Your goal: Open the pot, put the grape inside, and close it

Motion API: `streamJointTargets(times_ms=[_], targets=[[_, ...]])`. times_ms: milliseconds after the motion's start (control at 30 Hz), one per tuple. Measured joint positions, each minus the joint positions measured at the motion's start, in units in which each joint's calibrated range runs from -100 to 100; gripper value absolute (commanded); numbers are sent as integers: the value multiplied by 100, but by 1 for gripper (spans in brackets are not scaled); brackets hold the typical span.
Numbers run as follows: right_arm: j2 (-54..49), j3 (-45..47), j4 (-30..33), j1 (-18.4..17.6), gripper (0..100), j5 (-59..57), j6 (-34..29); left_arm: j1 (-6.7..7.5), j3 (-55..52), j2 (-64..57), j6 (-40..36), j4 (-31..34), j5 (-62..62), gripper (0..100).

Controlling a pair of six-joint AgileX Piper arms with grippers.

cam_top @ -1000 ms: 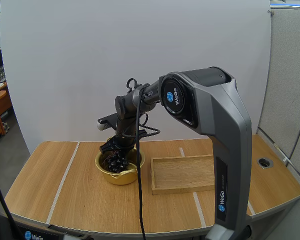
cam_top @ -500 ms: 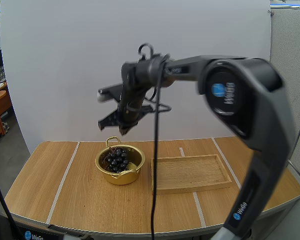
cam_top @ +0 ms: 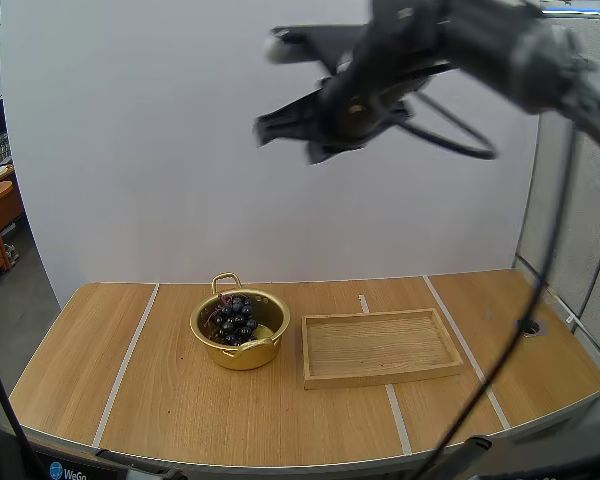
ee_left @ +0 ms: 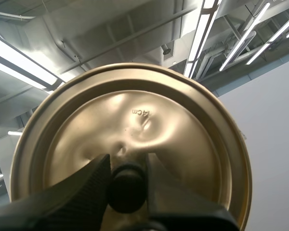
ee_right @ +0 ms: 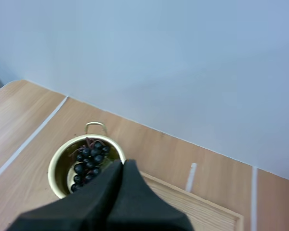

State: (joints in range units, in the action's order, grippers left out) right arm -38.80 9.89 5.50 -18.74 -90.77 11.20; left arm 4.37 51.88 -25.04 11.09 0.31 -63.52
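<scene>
The left gripper (ee_left: 127, 161) pinches the black knob (ee_left: 127, 188) of the gold lid (ee_left: 183, 139) between its two fingertips. The lid stands tilted, its top face turned to the wrist camera, and it hides whatever lies beyond it.

The right gripper (ee_right: 123, 166) has its fingers pressed together into one dark wedge and holds nothing. In the high view it hangs far above the surface (cam_top: 160, 400), on an arm that reaches in from the right. From its own camera the wedge points down toward the near rim of the pot and covers part of it.

The gold pot (cam_top: 208, 335) stands uncovered on the surface, left of the middle. The bunch of dark grapes (cam_top: 235, 318) lies inside it, toward the left side. One looped handle (cam_top: 226, 282) sticks out at the pot's far side.

A wooden tray (cam_top: 380, 375) lies just beside the pot on its right, apart from it by a narrow gap, with bare wood showing in its bed. White lines (cam_top: 128, 352) run across the surface, one to the left of the pot and one passing under the tray.
</scene>
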Motion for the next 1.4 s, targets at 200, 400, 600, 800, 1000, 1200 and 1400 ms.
streamJointTargets(times_ms=[200, 400, 600, 800, 1000, 1200, 1400], targets=[[-810, 0, 135, 504, 0, -776, -70, 0, 0, 0, 0, 0, 6, 0], [-1490, 0, 135, 722, 0, -859, -70, 0, 0, 0, 0, 0, 344, 0], [-1854, 0, 135, 798, 0, -865, -70, 0, 0, 0, 0, 0, 436, 0], [-1927, 0, 135, 842, 0, -865, -70, 0, 0, 0, 0, 0, 438, 0], [-2709, 1213, -88, 935, 0, -918, -105, 0, 25, -121, 0, 11, -3327, 0], [-3077, 1705, -173, 935, 0, -923, -105, 0, 25, -121, 0, 11, -3645, 0], [-3622, 2029, -408, 935, 0, -923, 3, 0, -45, -125, -7, 36, -3648, 0]])
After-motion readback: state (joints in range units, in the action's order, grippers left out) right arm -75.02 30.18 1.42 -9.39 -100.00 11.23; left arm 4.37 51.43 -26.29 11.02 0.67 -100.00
